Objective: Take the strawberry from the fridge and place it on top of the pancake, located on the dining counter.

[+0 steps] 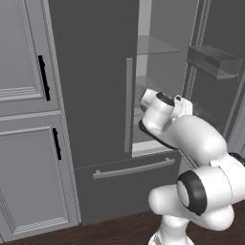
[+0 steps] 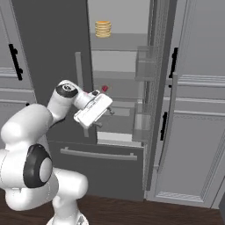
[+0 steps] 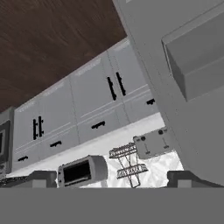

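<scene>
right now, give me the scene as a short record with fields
fridge: right door swung open, left door shut, bottom drawer shut
strawberry: on a middle shelf inside the fridge, not held
yellow stack: on an upper shelf, above the strawberry
gripper: open, at the fridge opening, just below the strawberry, holding nothing
door bins: on the open door, look empty
</scene>
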Available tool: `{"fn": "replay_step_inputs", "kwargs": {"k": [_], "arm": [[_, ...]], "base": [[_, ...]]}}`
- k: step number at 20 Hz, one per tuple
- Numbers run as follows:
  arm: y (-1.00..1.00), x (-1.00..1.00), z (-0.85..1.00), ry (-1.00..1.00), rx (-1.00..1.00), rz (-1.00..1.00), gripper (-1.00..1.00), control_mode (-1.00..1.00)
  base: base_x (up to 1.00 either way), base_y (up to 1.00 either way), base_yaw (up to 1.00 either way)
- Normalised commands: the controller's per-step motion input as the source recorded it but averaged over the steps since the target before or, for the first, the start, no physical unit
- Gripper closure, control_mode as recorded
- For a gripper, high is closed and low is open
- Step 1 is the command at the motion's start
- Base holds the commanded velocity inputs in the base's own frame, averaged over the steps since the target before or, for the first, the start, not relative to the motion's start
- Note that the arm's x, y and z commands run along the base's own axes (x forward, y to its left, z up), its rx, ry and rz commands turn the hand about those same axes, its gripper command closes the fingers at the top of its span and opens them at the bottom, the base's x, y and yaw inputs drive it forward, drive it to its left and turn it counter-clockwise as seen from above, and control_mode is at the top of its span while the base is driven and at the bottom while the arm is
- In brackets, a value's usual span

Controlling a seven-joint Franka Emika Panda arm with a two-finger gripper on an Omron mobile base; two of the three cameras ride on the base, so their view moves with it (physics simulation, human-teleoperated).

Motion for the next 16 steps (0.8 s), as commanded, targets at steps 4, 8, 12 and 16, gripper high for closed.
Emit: {"fn": "replay_step_inputs", "kwargs": {"k": [4, 8, 12, 16], "arm": [[0.92, -0.24, -0.41, -0.16, 0.59, -0.28, -1.00, -1.00], [0.79, 0.00, -0.30, -0.51, 0.51, -0.40, -1.00, -1.00], [0.26, 0.01, -0.16, -0.65, 0.56, -0.53, -1.00, -1.00], [0.27, 0.18, 0.18, -0.79, 0.53, -0.51, -1.00, -1.00]], "base": [[0.00, 0.00, 0.00], [0.00, 0.00, 0.00], [0.00, 0.00, 0.00], [0.00, 0.00, 0.00]]}}
